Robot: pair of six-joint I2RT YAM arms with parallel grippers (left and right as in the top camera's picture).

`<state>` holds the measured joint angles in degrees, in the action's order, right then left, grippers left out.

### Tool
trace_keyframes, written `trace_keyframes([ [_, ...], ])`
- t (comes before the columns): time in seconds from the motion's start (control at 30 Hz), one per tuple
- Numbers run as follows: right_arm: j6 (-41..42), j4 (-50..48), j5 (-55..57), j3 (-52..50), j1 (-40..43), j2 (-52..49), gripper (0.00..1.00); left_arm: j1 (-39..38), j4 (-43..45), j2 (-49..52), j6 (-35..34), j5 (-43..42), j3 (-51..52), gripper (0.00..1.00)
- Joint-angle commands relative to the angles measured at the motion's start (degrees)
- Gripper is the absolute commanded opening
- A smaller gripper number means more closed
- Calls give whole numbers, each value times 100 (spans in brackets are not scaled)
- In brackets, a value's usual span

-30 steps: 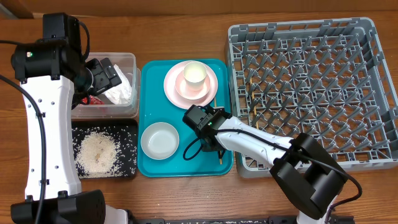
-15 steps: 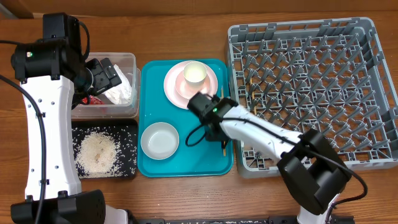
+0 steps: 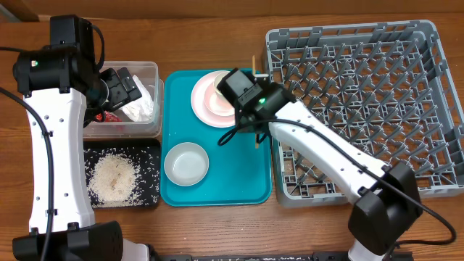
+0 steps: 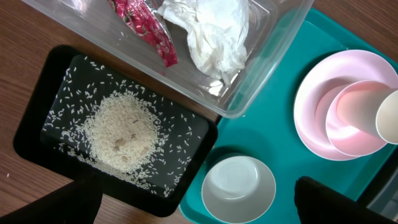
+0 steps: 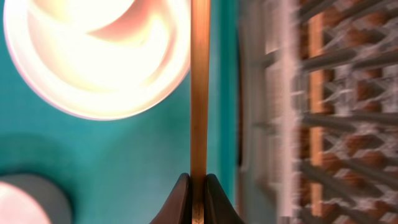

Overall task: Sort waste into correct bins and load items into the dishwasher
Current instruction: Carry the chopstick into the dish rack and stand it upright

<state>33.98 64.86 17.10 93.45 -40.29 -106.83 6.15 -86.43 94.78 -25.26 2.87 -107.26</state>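
My right gripper (image 3: 254, 129) is shut on a wooden chopstick (image 5: 199, 93), held over the right side of the teal tray (image 3: 239, 181) beside the dishwasher rack (image 3: 362, 109). The chopstick (image 3: 256, 143) points toward the far edge. The pink plate (image 3: 201, 98), with the pink bowl (image 5: 93, 50) on it, lies just left of the stick. My left gripper (image 3: 119, 87) hangs open above the clear tub (image 3: 148, 69), which holds the white napkin (image 4: 214, 34) and the red wrapper (image 4: 146, 28). Rice (image 4: 121, 134) lies in the black tray (image 4: 37, 112). The whitish bowl (image 3: 186, 163) sits on the teal tray.
The right forearm (image 3: 326, 156) crosses the rack's near left corner. The left arm (image 3: 54, 145) stands along the table's left side. Bare wood table (image 3: 217, 225) runs along the front edge.
The right gripper has carried the chopstick from the tray's front right corner toward the far side, beside the plate. The left arm has not moved.
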Motion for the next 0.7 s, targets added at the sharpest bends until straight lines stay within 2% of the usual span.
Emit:
trace_keyframes([
  [0.0, -348, 192, 555, 173, 315, 221, 4, 20, -11, 11, 85, 52, -9, 100],
  [0.2, -1325, 549, 555, 170, 905, 221, 4, 20, -11, 11, 85, 52, -9, 100],
  [0.43, -1453, 555, 308, 52, 1639, 216, 4, 20, -11, 11, 85, 52, -9, 100],
  [0.67, -1928, 549, -232, -63, 2068, 192, 4, 20, -9, 11, 85, 52, -9, 100],
])
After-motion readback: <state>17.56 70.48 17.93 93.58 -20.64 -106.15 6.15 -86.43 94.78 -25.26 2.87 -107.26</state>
